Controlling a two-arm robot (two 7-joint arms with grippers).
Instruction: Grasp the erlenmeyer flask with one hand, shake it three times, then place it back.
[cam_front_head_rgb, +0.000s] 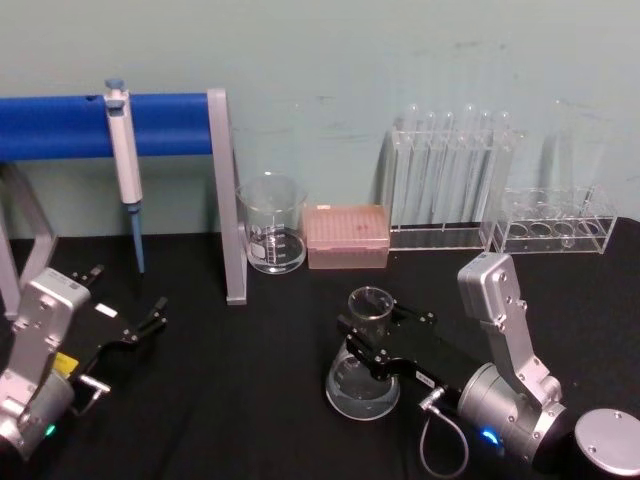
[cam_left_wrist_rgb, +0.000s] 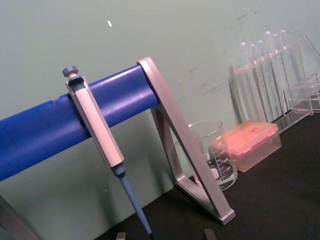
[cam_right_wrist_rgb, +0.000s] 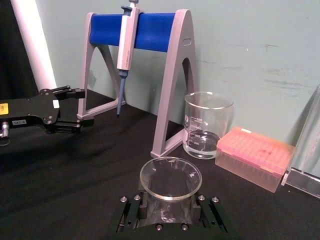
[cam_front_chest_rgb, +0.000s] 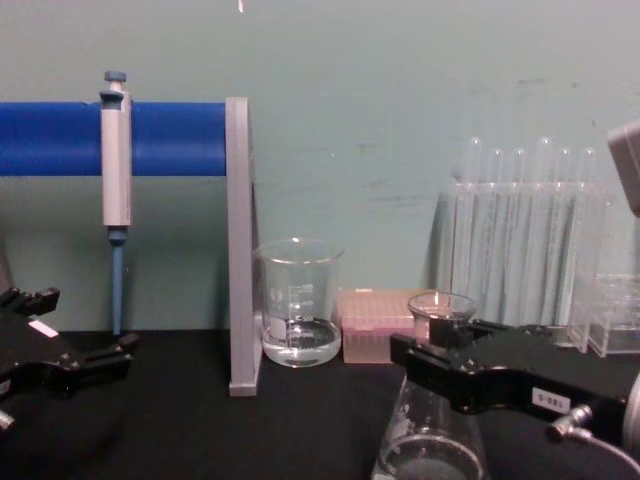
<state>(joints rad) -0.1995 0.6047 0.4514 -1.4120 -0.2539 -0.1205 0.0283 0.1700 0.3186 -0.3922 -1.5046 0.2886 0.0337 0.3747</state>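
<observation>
The erlenmeyer flask (cam_front_head_rgb: 362, 388) is clear glass and stands upright on the black table at centre right, its wide base down. My right gripper (cam_front_head_rgb: 366, 336), the hand, reaches in from the right and is shut on the flask's neck just under the flared rim. The right wrist view looks down on the flask's rim (cam_right_wrist_rgb: 170, 177), with one jaw on each side of the neck. From the chest, the flask (cam_front_chest_rgb: 430, 445) hangs below the black right gripper (cam_front_chest_rgb: 436, 352). My left gripper (cam_front_head_rgb: 128, 290) stands open and holds nothing at the table's left, far from the flask.
A glass beaker (cam_front_head_rgb: 272, 225), a pink tip box (cam_front_head_rgb: 346, 236) and two clear test tube racks (cam_front_head_rgb: 450, 190) line the back wall. A grey stand with a blue bar (cam_front_head_rgb: 100, 125) holds a pipette (cam_front_head_rgb: 125, 160) at back left. A silver disc (cam_front_head_rgb: 607, 442) lies at front right.
</observation>
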